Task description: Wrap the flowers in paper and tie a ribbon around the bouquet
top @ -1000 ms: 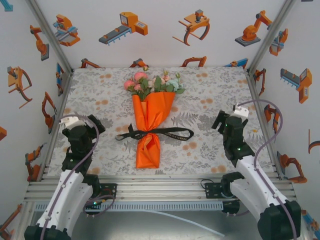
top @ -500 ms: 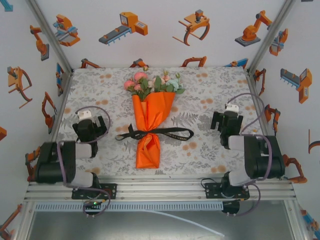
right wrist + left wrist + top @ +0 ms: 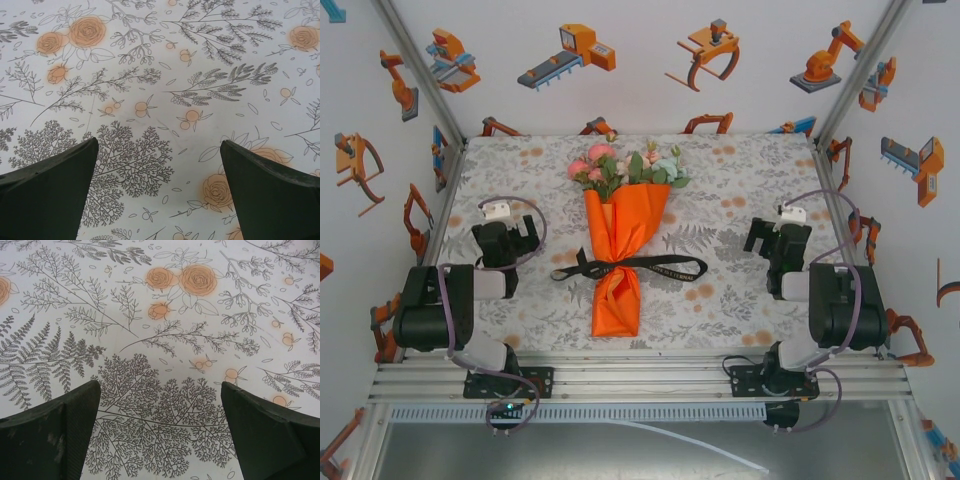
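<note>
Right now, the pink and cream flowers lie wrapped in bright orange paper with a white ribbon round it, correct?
No. The top view shows the narrow fabric ribbon is black, not white. The pink and cream flowers do lie wrapped in bright orange paper with it round them.

orange paper, pink/cream/green flowers, blk ribbon, white tablecloth w/ grey-leaf, orange-rose print
</note>
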Tool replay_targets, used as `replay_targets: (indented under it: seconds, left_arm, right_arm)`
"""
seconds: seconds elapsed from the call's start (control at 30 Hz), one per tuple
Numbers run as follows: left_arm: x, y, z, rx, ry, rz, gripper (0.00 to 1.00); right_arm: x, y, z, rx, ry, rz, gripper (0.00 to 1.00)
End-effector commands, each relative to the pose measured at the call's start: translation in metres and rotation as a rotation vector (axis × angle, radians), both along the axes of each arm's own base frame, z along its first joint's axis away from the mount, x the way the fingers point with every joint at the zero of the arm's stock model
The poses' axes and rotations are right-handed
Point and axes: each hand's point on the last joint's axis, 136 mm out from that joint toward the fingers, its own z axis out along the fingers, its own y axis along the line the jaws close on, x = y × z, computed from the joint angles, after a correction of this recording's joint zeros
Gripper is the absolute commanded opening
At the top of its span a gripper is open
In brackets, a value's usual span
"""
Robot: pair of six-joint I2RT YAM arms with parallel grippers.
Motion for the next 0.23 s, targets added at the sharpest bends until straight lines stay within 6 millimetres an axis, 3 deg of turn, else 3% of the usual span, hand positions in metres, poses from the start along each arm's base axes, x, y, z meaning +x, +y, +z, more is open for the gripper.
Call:
replay_targets:
  seconds: [0.0,0.2]
  left_arm:
    - [0.0037,-0.0023,0.0045,0.015,-0.003,-0.020,0.97]
    - [0.0037,-0.0024,0.0043,0.016,-0.004,-0.021,0.97]
  right_arm:
    - [0.0082,0.0079,0.0100,-0.017,-0.030,0.047,0.99]
    - [0.0076,0.0074,0.0101,-0.022,-0.030,0.039,0.99]
